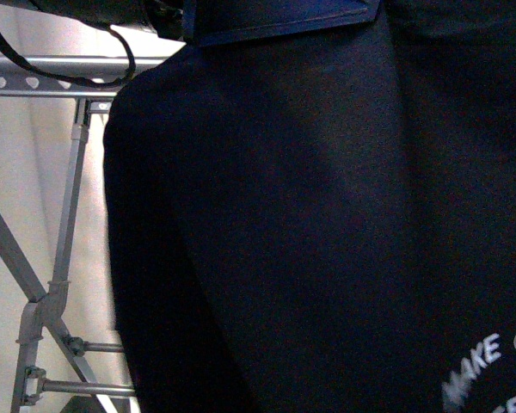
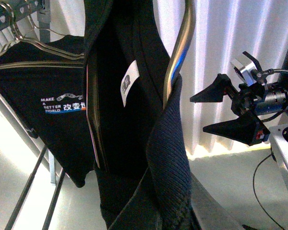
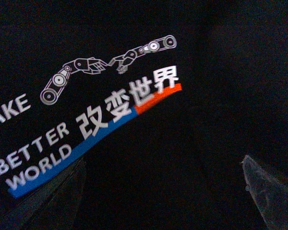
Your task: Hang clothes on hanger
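item: t-shirt [image 1: 310,241], black, printed; hangs close in front of both arms and fills most of the front view. handling, by my judgement: light, limp, no stiffness, will sag and swing from any single hold; knit cloth, neither slippery nor fragile. best hold: the ribbed collar [image 2: 170,163], thicker and doubled, or the wire hanger [image 2: 178,48] threaded up through it, rigid but smooth. left gripper: buried under the collar in its own view; i cannot tell its opening or what it holds. right gripper [image 2: 199,114]: jaws spread wide, nothing between them, level with the collar and apart from it, its fingers [image 3: 271,191] facing the chest print. surroundings: rack [image 1: 34,73], punched rail up and beyond the left arm; second shirt [image 2: 43,81] already on hangers there, taking up that stretch of rail; white label [image 2: 128,84] inside the neck. obstruction: the cloth itself blinds the front camera; the rack's legs stand below the rail.
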`<state>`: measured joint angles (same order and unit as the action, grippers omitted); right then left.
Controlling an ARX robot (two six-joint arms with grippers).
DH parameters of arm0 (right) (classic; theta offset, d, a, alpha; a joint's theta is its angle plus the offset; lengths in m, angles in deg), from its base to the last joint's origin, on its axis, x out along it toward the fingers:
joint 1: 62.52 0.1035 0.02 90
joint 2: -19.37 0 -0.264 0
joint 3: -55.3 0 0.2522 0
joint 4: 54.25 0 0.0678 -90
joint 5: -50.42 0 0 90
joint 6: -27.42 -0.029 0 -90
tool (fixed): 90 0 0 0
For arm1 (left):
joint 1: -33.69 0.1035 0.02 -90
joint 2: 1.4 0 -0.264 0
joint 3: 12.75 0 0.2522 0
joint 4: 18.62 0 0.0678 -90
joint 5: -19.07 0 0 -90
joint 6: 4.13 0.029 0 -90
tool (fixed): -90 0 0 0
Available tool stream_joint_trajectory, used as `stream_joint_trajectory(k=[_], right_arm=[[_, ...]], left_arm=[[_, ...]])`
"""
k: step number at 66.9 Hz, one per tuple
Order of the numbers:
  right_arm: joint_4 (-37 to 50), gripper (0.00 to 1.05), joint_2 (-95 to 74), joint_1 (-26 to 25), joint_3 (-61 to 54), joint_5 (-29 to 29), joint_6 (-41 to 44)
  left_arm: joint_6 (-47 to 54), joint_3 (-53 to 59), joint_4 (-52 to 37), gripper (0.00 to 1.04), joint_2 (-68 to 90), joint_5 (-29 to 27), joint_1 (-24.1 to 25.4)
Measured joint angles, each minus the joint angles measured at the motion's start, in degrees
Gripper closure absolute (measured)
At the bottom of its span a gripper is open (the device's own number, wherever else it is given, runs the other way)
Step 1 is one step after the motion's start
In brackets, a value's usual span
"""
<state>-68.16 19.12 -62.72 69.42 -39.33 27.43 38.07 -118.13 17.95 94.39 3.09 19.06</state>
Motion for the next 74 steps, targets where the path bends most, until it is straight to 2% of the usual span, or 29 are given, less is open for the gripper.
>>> stream_joint_trajectory(k=[14,22,50,62,74], right_arm=[[0.00,0.07,0.00,0.00,0.00,-0.09,0.00],[0.00,0.07,0.00,0.00,0.00,-0.07,0.00],[0.00,0.07,0.00,0.00,0.00,-0.07,0.00],[0.00,0.07,0.00,0.00,0.00,-0.09,0.00],[-0.02,0.07,0.00,0.00,0.00,-0.09,0.00]], left_arm=[[-1.55,0.00,-1.07,1.01,-0.02,-0.13,2.08],[-0.63,-0.81,3.56,1.01,0.04,-0.28,2.34],[4.26,-2.38,11.06,1.01,0.22,-0.26,3.13],[4.26,-2.38,10.01,1.01,0.22,-0.20,3.37],[1.05,-1.51,4.63,1.01,0.20,-1.99,3.45]])
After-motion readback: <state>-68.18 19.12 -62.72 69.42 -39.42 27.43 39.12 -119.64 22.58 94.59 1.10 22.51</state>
